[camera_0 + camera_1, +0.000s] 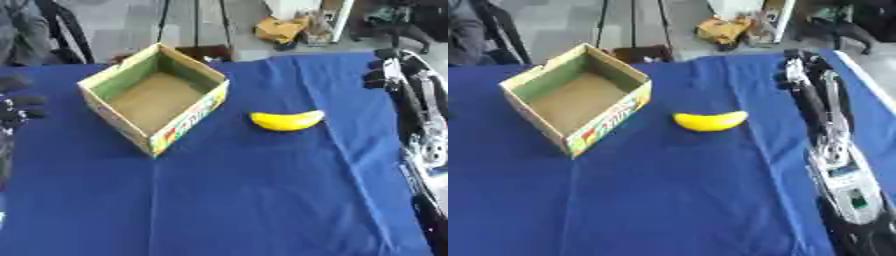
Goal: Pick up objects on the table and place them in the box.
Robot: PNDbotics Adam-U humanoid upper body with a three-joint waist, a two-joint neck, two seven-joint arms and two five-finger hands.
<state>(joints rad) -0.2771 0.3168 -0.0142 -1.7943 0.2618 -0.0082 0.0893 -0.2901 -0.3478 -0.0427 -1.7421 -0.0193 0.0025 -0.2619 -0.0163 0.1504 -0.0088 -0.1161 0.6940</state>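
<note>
The banana (287, 120) lies on the blue-covered surface (262, 200) near its middle, just to the right of the box (154, 102) and apart from it, with nothing touching it. The box sits toward the far left of the surface, open at the top, and its brown floor shows bare, so nothing appears to have gone in yet. The right hand (795, 62) reaches along the right edge toward the far right corner, well apart from the banana; whether its fingers are spread or curled cannot be told. The left hand (17, 112) shows at the left edge, fingers relaxed and holding nothing. By my judgement the task is barely begun: the banana is the only loose object in sight, and reaching, grasping, carrying and dropping it into the box all remain.
</note>
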